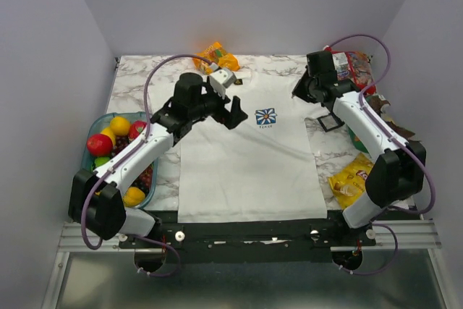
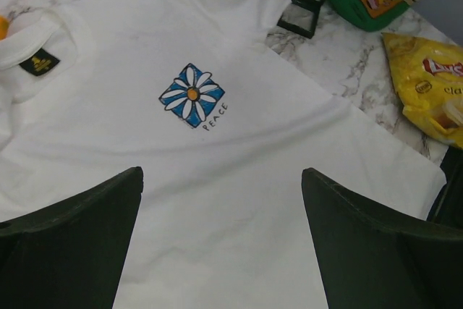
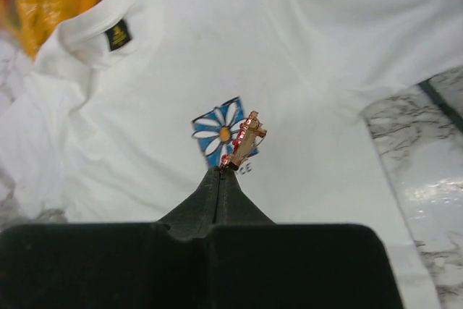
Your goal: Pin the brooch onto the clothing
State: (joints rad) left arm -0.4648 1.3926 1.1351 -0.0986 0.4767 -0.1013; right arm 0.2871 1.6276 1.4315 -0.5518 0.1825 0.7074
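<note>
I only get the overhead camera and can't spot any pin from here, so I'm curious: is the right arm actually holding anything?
Observer: Yes. Its wrist camera shows the right gripper shut on the brooch, pinched at the very fingertips.
Operator: And the other arm's claw, is it grabbing the shirt?
Observer: No. The left gripper is open with nothing between its jaws, over the T-shirt.
Operator: There's tiny text under the flower picture. Can you read it?
Observer: The left wrist camera shows "PEACE" just below the daisy print.
</note>
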